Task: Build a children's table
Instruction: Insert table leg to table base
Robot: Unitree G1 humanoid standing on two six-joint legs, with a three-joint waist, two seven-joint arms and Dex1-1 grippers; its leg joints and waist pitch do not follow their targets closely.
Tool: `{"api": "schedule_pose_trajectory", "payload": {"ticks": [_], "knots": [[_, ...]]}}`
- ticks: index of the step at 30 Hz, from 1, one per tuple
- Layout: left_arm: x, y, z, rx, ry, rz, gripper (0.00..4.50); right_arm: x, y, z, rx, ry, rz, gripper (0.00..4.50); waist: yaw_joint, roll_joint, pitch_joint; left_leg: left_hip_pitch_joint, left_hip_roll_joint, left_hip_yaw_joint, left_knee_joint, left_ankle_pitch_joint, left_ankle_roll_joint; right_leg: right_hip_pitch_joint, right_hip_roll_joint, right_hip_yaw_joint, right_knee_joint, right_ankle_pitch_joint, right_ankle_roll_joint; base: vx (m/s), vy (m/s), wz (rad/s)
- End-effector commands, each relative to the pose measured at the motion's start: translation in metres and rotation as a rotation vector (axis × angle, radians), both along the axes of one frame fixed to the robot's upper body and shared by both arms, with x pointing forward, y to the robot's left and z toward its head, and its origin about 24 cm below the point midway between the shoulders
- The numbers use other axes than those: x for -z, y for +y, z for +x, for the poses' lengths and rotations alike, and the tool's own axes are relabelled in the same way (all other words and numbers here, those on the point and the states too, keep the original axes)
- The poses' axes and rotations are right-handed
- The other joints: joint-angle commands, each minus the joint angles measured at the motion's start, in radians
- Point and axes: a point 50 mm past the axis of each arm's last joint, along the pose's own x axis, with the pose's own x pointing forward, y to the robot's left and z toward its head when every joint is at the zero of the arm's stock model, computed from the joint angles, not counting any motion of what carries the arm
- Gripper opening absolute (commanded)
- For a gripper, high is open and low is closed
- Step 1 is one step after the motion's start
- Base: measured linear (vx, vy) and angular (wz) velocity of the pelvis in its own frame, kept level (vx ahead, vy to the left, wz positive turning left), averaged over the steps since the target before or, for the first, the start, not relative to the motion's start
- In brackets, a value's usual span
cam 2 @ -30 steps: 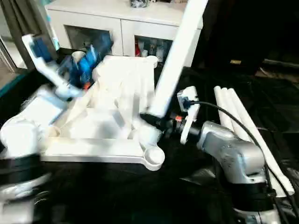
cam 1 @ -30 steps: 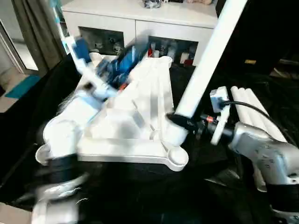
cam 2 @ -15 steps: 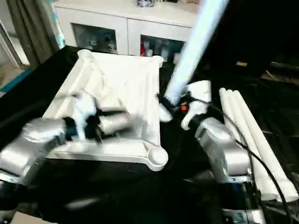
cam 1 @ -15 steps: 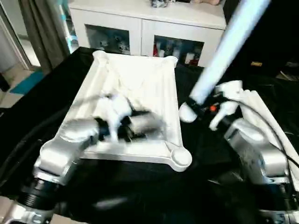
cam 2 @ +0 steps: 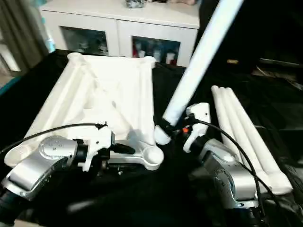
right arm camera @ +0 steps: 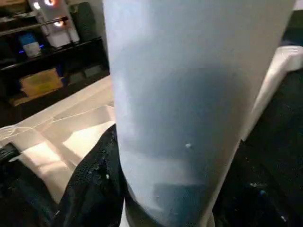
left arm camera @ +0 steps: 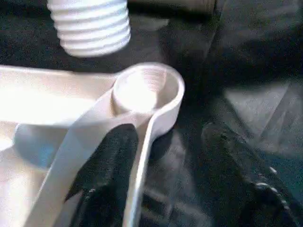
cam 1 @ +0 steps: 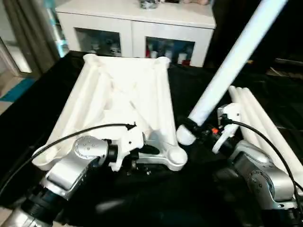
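Table top [cam 1: 124,101] is lying upside down on the black sheet [cam 1: 199,85], with its ribs facing up and a round socket at each corner. In the head views the near right socket [cam 1: 177,154] is being reached by both arms. The left gripper [cam 1: 142,156] is being held at the near edge of the top, right beside that socket. The left wrist view is showing more: one black finger [left arm camera: 106,175] is resting on the inside of the rim and the other finger [left arm camera: 241,175] is standing apart on the outside, over the black sheet, so the rim is sitting between the parted fingers. The rim is not yet being squeezed. In that same view the ridged end of the leg [left arm camera: 90,26] is hanging just above the socket, not yet in it.

The right gripper [cam 1: 191,128] is clamped on one white leg [cam 1: 232,64], which is being held tilted, its top cut off by the picture edge. In the right wrist view the leg is showing between the fingers.

Three more legs [cam 2: 241,135] are lying side by side on the sheet near the right arm. A white cabinet [cam 1: 142,23] is standing behind, its shelf things too blurred to tell.
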Motion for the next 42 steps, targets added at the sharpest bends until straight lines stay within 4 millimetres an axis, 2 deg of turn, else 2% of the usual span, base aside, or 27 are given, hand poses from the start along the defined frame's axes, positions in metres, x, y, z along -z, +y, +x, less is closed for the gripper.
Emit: {"api": "schedule_pose_trajectory", "payload": {"ticks": [1,2,3,8,11,13,15,16,17,18,20,21,23,27,28,33,36,39,40,42], "knots": [[0.002,0.001,0.003,0.014,-0.019,0.039,2.17,-0.007,-0.001,-0.002,-0.003,-0.042,-0.009,1.9,0.002,0.005,-0.064,-0.004,0.027,0.003,-0.087,-0.149,0.013,0.053,-0.052,0.034,-0.071,-0.275,-0.172,0.0,0.0,0.0],[0.003,0.001,0.004,0.011,-0.021,0.04,2.05,-0.008,-0.001,-0.002,0.002,-0.045,-0.004,1.9,0.003,0.007,-0.066,-0.007,0.026,0.002,-0.087,-0.131,0.012,0.056,-0.053,0.033,-0.068,-0.253,-0.176,0.0,0.0,0.0],[0.003,0.002,0.006,0.003,-0.024,0.043,2.05,-0.008,-0.001,-0.002,-0.007,-0.044,-0.001,1.9,0.003,0.015,-0.068,-0.007,0.027,0.001,-0.086,-0.117,0.01,0.057,-0.054,0.033,-0.064,-0.223,-0.183,0.0,0.0,0.0],[0.008,0.005,0.008,-0.007,-0.012,0.074,1.63,-0.008,-0.003,-0.006,-0.03,-0.036,-0.009,1.9,0.003,0.01,-0.069,-0.009,0.027,0.002,-0.084,-0.103,0.019,0.061,-0.053,0.032,-0.059,-0.156,-0.208,0.0,0.0,0.0],[0.012,0.007,0.009,-0.011,-0.013,0.096,1.36,-0.008,-0.003,-0.007,-0.04,-0.035,-0.011,1.9,0.003,0.009,-0.067,-0.008,0.027,0.002,-0.085,-0.119,0.021,0.061,-0.054,0.032,-0.063,-0.187,-0.205,0.0,0.0,0.0],[0.013,0.008,0.011,-0.016,-0.01,0.1,1.09,-0.009,-0.003,-0.007,-0.047,-0.037,-0.012,1.9,0.002,0.007,-0.066,-0.009,0.027,0.001,-0.086,-0.139,0.015,0.061,-0.056,0.033,-0.067,-0.244,-0.191,0.0,0.0,0.0],[0.014,0.008,0.011,-0.012,-0.009,0.105,1.09,-0.009,-0.003,-0.007,-0.052,-0.038,-0.013,1.9,0.001,0.007,-0.066,-0.009,0.028,0.001,-0.086,-0.136,0.014,0.06,-0.056,0.034,-0.068,-0.247,-0.188,0.0,0.0,0.0],[0.015,0.009,0.011,0.002,-0.005,0.119,0.9,-0.01,-0.002,-0.007,-0.063,-0.04,-0.014,1.9,0.001,0.007,-0.065,-0.009,0.028,0.0,-0.087,-0.138,0.016,0.059,-0.056,0.034,-0.069,-0.251,-0.188,0.0,0.0,0.0],[0.015,0.01,0.011,0.012,-0.006,0.13,0.9,-0.01,-0.002,-0.007,-0.069,-0.041,-0.015,1.9,0.001,0.007,-0.065,-0.008,0.028,0.001,-0.087,-0.14,0.015,0.059,-0.056,0.034,-0.069,-0.254,-0.188,0.0,0.0,0.0],[0.016,0.01,0.011,0.02,-0.009,0.14,0.72,-0.01,-0.001,-0.008,-0.073,-0.043,-0.017,1.9,0.001,0.01,-0.066,-0.008,0.028,0.0,-0.086,-0.14,0.015,0.058,-0.056,0.033,-0.069,-0.25,-0.188,0.0,0.0,0.0],[0.016,0.012,0.012,0.021,-0.008,0.147,0.65,-0.011,-0.002,-0.007,-0.074,-0.044,-0.017,1.9,0.001,0.012,-0.067,-0.008,0.029,0.0,-0.087,-0.139,0.013,0.059,-0.056,0.033,-0.067,-0.238,-0.192,0.0,0.0,0.0],[0.016,0.012,0.013,0.02,-0.009,0.149,0.65,-0.011,-0.002,-0.007,-0.075,-0.045,-0.018,1.9,0.0,0.01,-0.067,-0.009,0.028,-0.001,-0.086,-0.136,0.014,0.06,-0.056,0.033,-0.066,-0.23,-0.194,0.0,0.0,0.0],[0.014,0.013,0.016,0.015,-0.006,0.142,0.35,-0.013,-0.003,-0.006,-0.081,-0.047,-0.018,1.9,0.0,0.011,-0.068,-0.009,0.027,0.0,-0.085,-0.123,0.015,0.061,-0.055,0.033,-0.064,-0.203,-0.203,0.0,0.0,0.0],[0.01,0.012,0.018,0.008,0.001,0.102,0.22,-0.012,-0.003,-0.007,-0.113,-0.025,-0.018,1.9,0.0,0.01,-0.069,-0.009,0.027,0.0,-0.084,-0.112,0.021,0.064,-0.056,0.032,-0.061,-0.175,-0.217,0.0,0.0,0.0],[0.009,0.011,0.018,0.006,0.009,0.08,0.05,-0.011,-0.002,-0.009,-0.139,-0.006,-0.025,1.9,-0.002,0.009,-0.069,-0.01,0.027,0.0,-0.083,-0.114,0.024,0.065,-0.056,0.032,-0.062,-0.175,-0.223,0.0,0.0,0.0],[0.013,0.01,0.018,0.013,0.027,0.094,0.0,-0.002,0.0,-0.01,-0.189,0.061,-0.09,1.9,-0.004,0.006,-0.068,-0.012,0.028,0.0,-0.083,-0.114,0.029,0.065,-0.057,0.032,-0.064,-0.195,-0.221,0.0,0.0,0.0],[0.02,0.007,0.02,-0.003,0.023,0.129,0.0,-0.002,0.001,-0.006,-0.192,0.068,-0.097,1.9,-0.004,0.007,-0.066,-0.01,0.028,0.0,-0.084,-0.133,0.025,0.062,-0.057,0.032,-0.069,-0.243,-0.212,0.0,0.0,0.0],[0.025,-0.002,0.027,-0.057,0.01,0.128,0.0,-0.001,0.001,0.0,-0.193,0.089,-0.111,1.9,-0.003,0.006,-0.065,-0.005,0.028,0.002,-0.083,-0.148,0.021,0.058,-0.056,0.033,-0.075,-0.282,-0.201,0.0,0.0,0.0],[0.024,-0.009,0.031,-0.078,-0.001,0.109,0.0,0.0,0.0,0.003,-0.185,0.095,-0.126,1.9,-0.003,0.001,-0.066,-0.006,0.028,0.003,-0.082,-0.144,0.022,0.059,-0.058,0.034,-0.074,-0.288,-0.199,0.0,0.0,0.0],[0.022,-0.016,0.034,-0.096,-0.007,0.081,0.0,0.002,-0.001,0.006,-0.176,0.097,-0.141,1.9,-0.001,0.0,-0.067,-0.008,0.026,0.004,-0.081,-0.14,0.023,0.059,-0.058,0.034,-0.077,-0.3,-0.194,0.0,0.0,0.0]]}}
